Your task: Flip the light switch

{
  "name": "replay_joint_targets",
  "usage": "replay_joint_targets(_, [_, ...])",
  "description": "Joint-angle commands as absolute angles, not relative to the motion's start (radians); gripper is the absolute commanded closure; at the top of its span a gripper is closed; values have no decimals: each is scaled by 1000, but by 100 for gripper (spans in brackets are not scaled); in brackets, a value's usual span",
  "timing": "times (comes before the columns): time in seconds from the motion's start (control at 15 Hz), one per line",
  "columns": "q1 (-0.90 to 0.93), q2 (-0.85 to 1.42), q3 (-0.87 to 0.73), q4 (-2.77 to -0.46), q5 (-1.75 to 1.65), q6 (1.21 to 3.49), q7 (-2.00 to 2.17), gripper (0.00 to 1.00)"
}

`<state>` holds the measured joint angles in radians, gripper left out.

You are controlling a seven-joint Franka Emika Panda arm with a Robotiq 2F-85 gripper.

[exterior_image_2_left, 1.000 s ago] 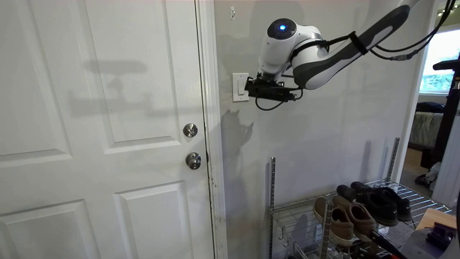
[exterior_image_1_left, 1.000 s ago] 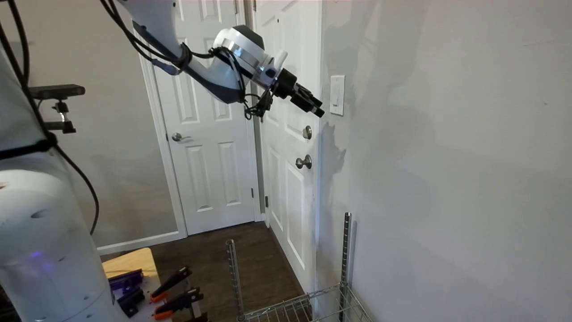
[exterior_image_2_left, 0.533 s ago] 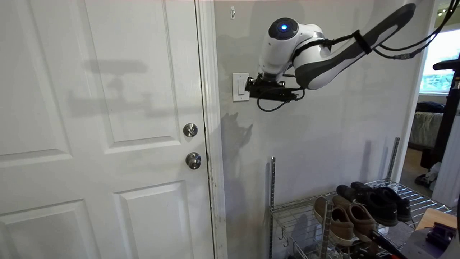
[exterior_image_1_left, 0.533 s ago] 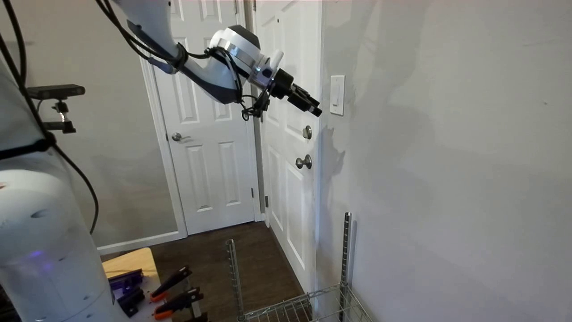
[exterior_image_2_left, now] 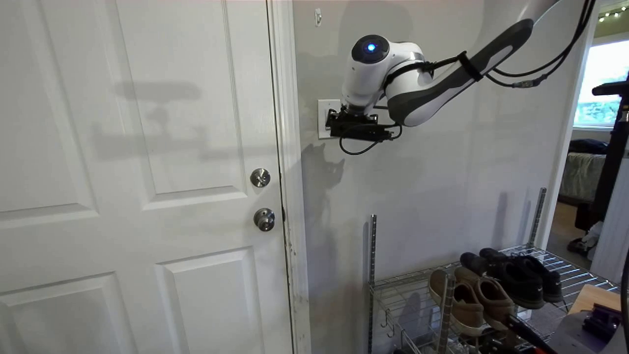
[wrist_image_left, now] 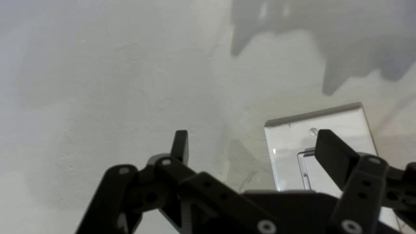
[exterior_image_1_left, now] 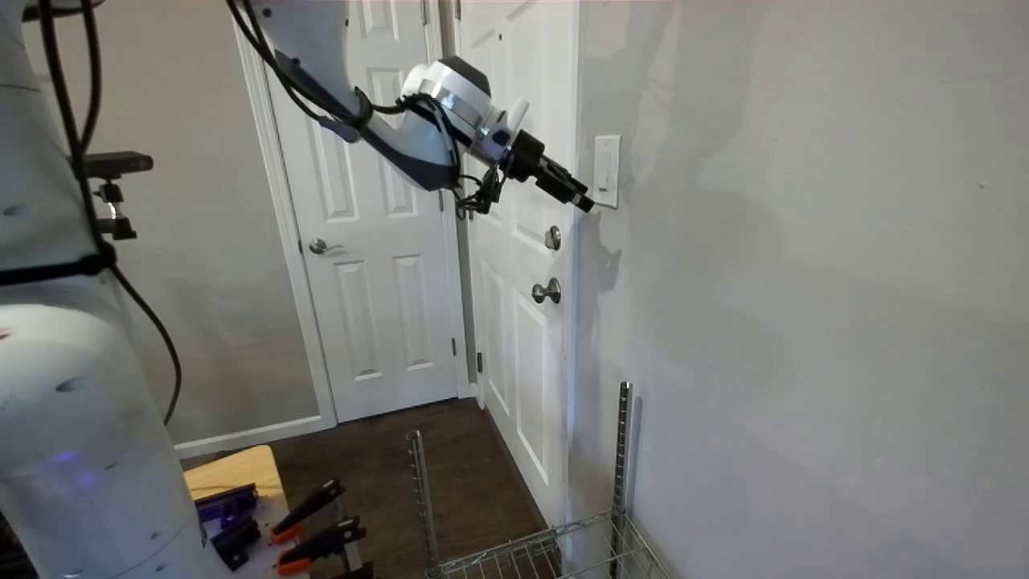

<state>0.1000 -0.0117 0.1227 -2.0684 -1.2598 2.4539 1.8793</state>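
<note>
White and upright, the switch (exterior_image_1_left: 607, 171) is sitting on the wall (exterior_image_1_left: 788, 265) near the door (exterior_image_2_left: 191, 147), and you are facing it with your jaws near. They are standing apart: in the wrist view one finger (wrist_image_left: 180, 146) is showing toward seven o'clock and its mate toward four, with grey wall and part of the switch appearing between them. The switch is lying toward four o'clock there, partly covered by the finger on that side, while a screw (wrist_image_left: 313, 131) is showing just beside that finger. You are not seeing enough to tell whether finger and switch are touching.

In an exterior view the fingertips (exterior_image_1_left: 589, 205) are pointing toward four o'clock, and the switch is standing just beside them at one. In an exterior view your arm (exterior_image_2_left: 366, 78) is showing a blue light (exterior_image_2_left: 371, 47), and its dark end is hiding the switch's four-o'clock side; from the switch, the bolt (exterior_image_2_left: 260, 177) is sitting at eight and the knob (exterior_image_2_left: 264, 220) at seven. Toward four o'clock, a rack (exterior_image_2_left: 372, 255) is holding brown shoes (exterior_image_2_left: 467, 314) and black shoes (exterior_image_2_left: 521, 287). Toward eight in an exterior view, a table (exterior_image_1_left: 253, 466) is carrying a purple thing (exterior_image_1_left: 229, 504).
</note>
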Motion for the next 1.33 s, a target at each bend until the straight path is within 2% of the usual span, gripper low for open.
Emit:
replay_joint_targets(0.0, [103,34,117,-2002,-1322,2445,1937,0])
replay_joint_targets(0.6, [107,172,89,-1851,-1307,2428,1917,0])
replay_joint_targets(0.87, [120,81,96,-1951,-1324,2414,1944,0])
replay_joint_targets(1.27, [131,-141,129,-2195,-1027,2406,1793,0])
